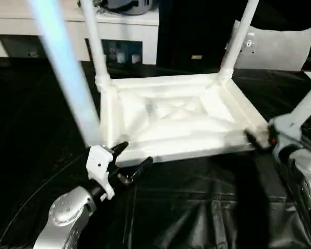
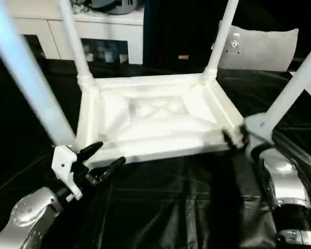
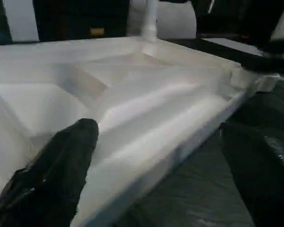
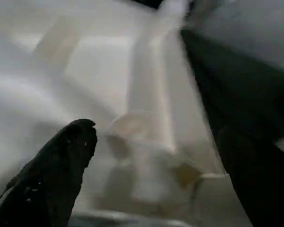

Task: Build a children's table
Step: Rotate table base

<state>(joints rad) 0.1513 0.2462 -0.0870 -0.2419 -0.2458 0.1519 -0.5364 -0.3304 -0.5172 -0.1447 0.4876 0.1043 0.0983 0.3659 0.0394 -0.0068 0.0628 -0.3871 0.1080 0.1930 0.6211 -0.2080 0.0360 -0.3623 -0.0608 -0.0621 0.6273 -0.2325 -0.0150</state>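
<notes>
The white table top (image 1: 171, 119) lies upside down on the black sheet (image 1: 197, 207), with its ribbed underside facing up. Legs stand up from its corners: two at the far corners (image 1: 96, 46) (image 1: 238, 39), one at the near left corner (image 1: 67, 72), and one at the near right corner (image 2: 293, 85).

The left gripper (image 1: 130, 160) is beside the near left corner, with its two black fingers (image 3: 61, 170) spread apart and nothing between them; one finger is over the rim of the top. The right gripper (image 2: 230, 137) is at the near right corner socket (image 4: 132, 127). Its fingers (image 4: 61, 161) seem open around the socket, but whether they touch it I cannot tell.
</notes>
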